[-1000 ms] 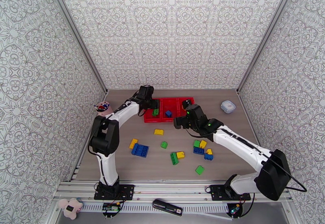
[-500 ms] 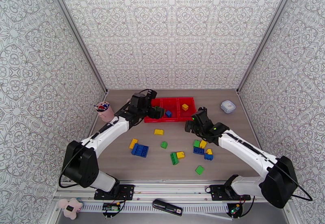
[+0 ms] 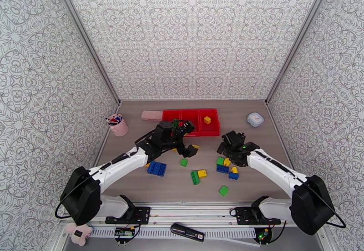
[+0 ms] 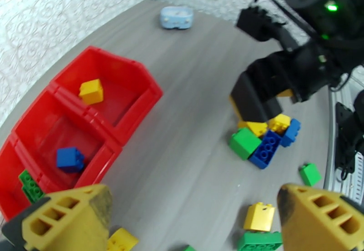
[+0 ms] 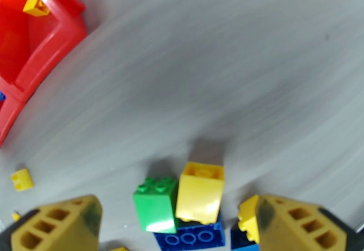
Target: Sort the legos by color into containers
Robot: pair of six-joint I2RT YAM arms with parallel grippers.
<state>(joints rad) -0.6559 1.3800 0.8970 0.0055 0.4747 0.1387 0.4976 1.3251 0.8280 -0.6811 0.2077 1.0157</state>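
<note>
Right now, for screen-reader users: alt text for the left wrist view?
Three red bins hold a yellow lego, a blue lego and a green lego, one each. The right gripper hangs over a mixed brick cluster.

White-shelled arms [image 3: 123,162] with black joints (a green light [image 3: 244,147] on the right one) carry ribbed yellow fingers [image 4: 68,220].
</note>
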